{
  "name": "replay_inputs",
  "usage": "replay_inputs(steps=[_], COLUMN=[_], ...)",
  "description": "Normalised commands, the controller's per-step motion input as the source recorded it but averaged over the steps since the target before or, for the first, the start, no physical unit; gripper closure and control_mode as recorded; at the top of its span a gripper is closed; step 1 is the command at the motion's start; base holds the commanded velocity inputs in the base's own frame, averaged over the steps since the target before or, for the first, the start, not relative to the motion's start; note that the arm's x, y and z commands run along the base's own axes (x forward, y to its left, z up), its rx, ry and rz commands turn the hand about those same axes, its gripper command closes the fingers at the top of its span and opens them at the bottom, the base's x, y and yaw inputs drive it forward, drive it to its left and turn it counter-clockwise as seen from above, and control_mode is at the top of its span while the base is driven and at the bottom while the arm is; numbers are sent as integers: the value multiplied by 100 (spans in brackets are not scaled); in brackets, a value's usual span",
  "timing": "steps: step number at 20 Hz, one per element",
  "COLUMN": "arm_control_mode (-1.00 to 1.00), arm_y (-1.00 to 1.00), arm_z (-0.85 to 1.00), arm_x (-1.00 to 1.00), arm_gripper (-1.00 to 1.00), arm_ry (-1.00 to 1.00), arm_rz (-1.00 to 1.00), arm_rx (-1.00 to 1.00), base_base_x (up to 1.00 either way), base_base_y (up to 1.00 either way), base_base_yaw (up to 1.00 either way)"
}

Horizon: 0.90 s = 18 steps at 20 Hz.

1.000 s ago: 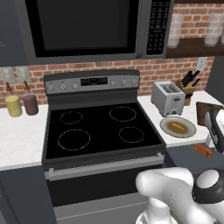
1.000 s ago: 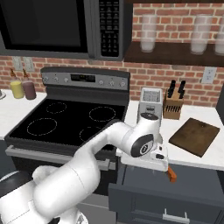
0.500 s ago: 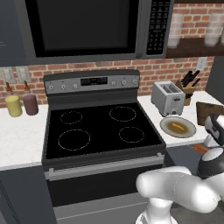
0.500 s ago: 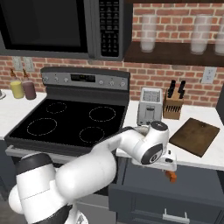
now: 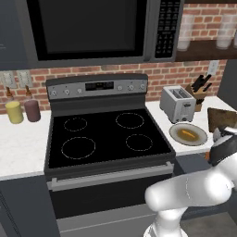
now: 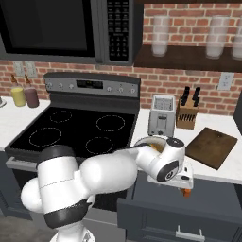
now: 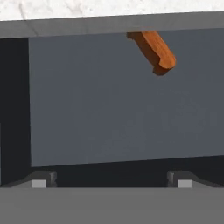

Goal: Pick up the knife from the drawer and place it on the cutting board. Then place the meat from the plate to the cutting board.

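Note:
The knife's orange handle (image 7: 155, 48) lies in the open dark-grey drawer (image 7: 109, 105), at the upper right of the hand view; its blade is hidden under the counter's edge. My gripper (image 7: 109, 181) hangs above the drawer floor, open, with the fingertips (image 7: 41, 180) wide apart and nothing between them. From the right base, the gripper (image 6: 185, 181) sits just above the handle (image 6: 187, 192) and the drawer front (image 6: 189, 220). The brown cutting board (image 6: 212, 146) lies on the counter to the right. The plate (image 5: 199, 136) holds the meat (image 5: 187, 134).
A silver toaster (image 5: 177, 103) and a wooden knife block (image 5: 198, 90) stand behind the plate. The black stove top (image 5: 104, 136) lies to the left, with two jars (image 5: 23, 111) beyond it. The white counter's edge (image 7: 109, 13) overhangs the drawer.
The arm has changed its bend, keeping the hand over the open drawer beside the knife's handle. The knife, plate and board have not moved.

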Motion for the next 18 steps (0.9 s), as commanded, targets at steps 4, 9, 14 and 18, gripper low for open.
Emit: replay_inputs(steps=[4, 9, 14, 18], arm_control_mode=[-100, -100, -100, -100], arm_y=[-21, -23, -24, -19], arm_z=[-38, -27, -27, -21], arm_x=[-13, -17, -7, -5], arm_gripper=[-100, -100, -100, -100], arm_ry=[2, 0, 0, 0], arm_rz=[0, 0, 0, 0], arm_rx=[0, 0, 0, 0], base_base_x=[0, 0, 0, 0], base_base_y=[0, 0, 0, 0], base_base_yaw=[0, 0, 0, 0])
